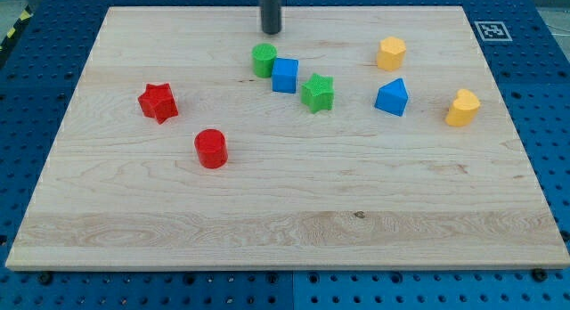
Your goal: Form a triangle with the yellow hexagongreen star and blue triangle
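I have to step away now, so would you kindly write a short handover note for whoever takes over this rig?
My tip rests near the board's top edge, just above the green cylinder, touching no block.
The yellow hexagon sits upper right, the blue triangle below it, the green star to their left beside the blue cube.
Done: the hexagon and blue triangle already lie close together, the green star farther off.
Left: judge the spacing; perhaps nudge the green star clear of the blue cube.

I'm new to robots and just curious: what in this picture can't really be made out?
- The rod above my tip: cut off by the view's top edge.
- The green cylinder: its right side is partly hidden by the blue cube.
- The marker at the top right: too small to read.
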Controlling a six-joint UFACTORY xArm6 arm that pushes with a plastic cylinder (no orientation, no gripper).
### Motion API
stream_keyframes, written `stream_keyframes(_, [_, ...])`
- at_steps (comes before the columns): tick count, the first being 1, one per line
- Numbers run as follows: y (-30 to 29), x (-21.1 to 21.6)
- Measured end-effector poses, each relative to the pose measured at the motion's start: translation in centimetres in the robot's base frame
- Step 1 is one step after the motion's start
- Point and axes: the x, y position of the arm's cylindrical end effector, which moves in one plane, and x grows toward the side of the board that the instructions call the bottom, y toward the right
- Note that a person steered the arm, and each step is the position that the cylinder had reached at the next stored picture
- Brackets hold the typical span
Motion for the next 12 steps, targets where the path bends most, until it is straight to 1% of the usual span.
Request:
stream_keyframes(1, [3.7,-0.5])
stream_keyframes(2, [10.2,-0.9])
stream_keyframes(3, [14.1,2.4])
stream_keyframes(4, [13.9,6.5])
stream_keyframes(5, [12.9,7.9])
stream_keyframes(6, [13.4,3.4])
stream_keyframes(7, [17.5,1.0])
stream_keyframes(8, [20.7,2.4])
stream_keyframes(9, [19.5,5.4])
stream_keyframes(10, [15.0,8.0])
stream_keyframes(11, [12.7,8.2])
stream_keyframes(12, [14.8,5.8])
